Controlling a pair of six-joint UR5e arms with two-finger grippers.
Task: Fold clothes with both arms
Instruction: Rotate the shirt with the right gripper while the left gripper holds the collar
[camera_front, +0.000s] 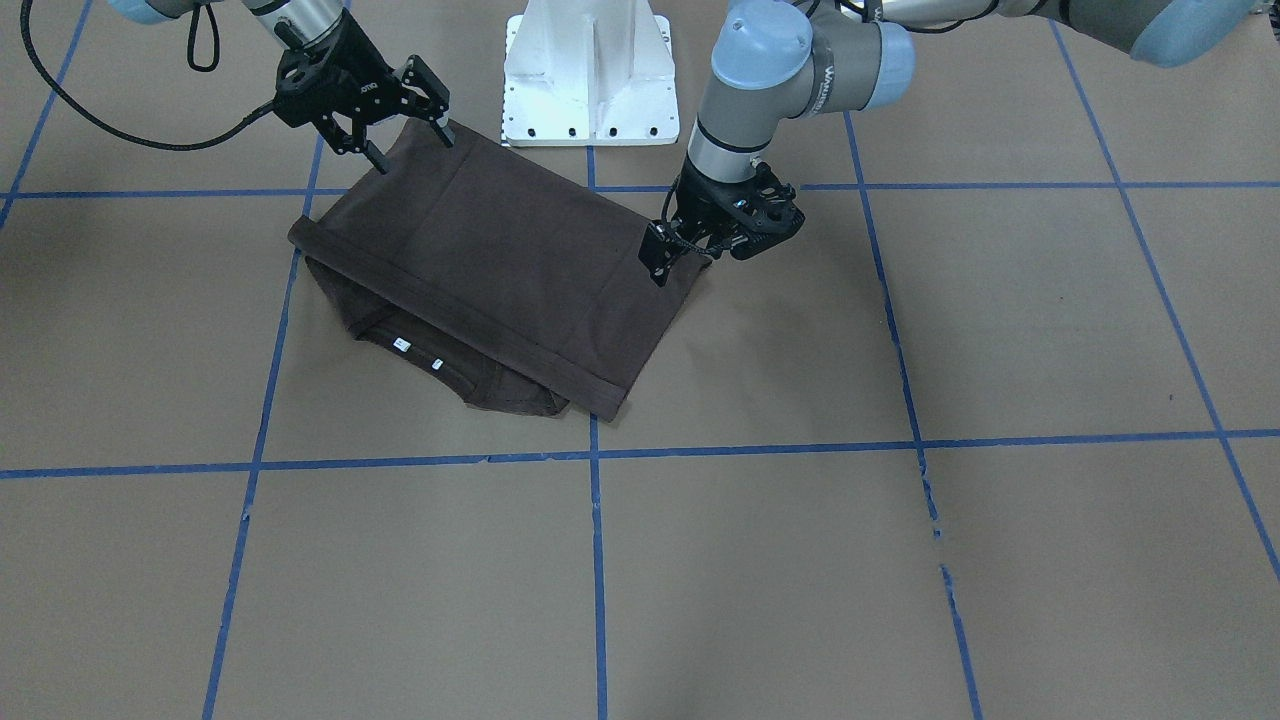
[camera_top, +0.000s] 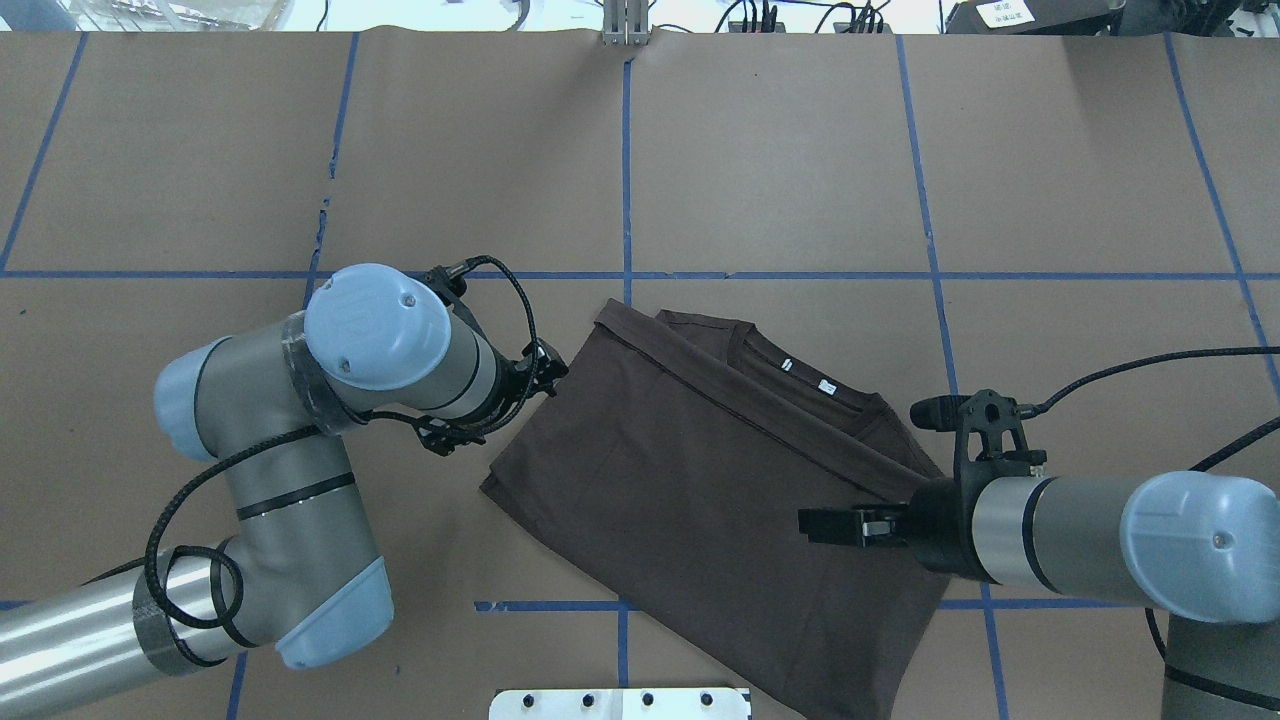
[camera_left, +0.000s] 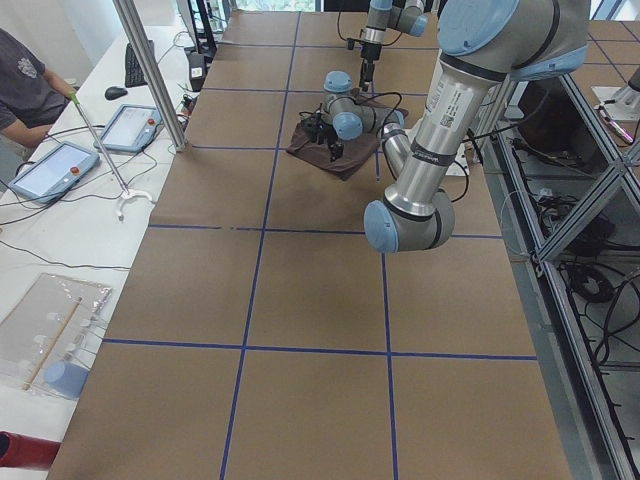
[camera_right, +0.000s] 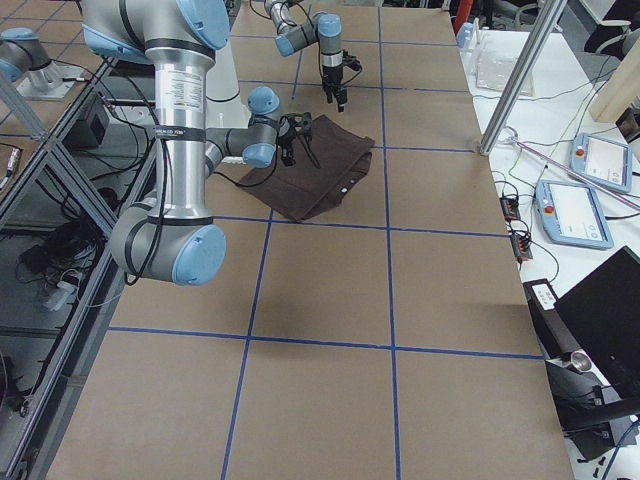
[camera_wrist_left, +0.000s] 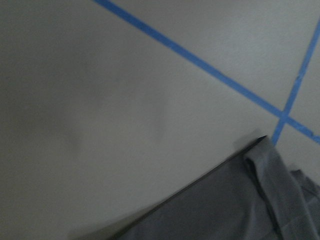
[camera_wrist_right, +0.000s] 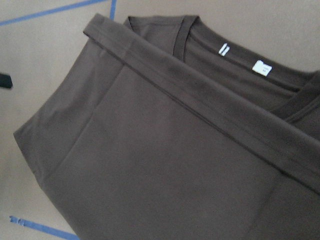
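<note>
Visible overhead, gripper (camera_front: 415, 153) (right) gapes.

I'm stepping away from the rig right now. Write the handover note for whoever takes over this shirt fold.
Right gripper: open, empty, just above the T-shirt at its corner near the white pedestal base.
Left gripper: looks open, empty, at the shirt's opposite side edge.
Shirt: flat on the table, skewed to the blue tape lines.
Done: hem folded over to just short of the collar; white neck tags still showing.
Left: probably one more fold to make it compact.
</note>
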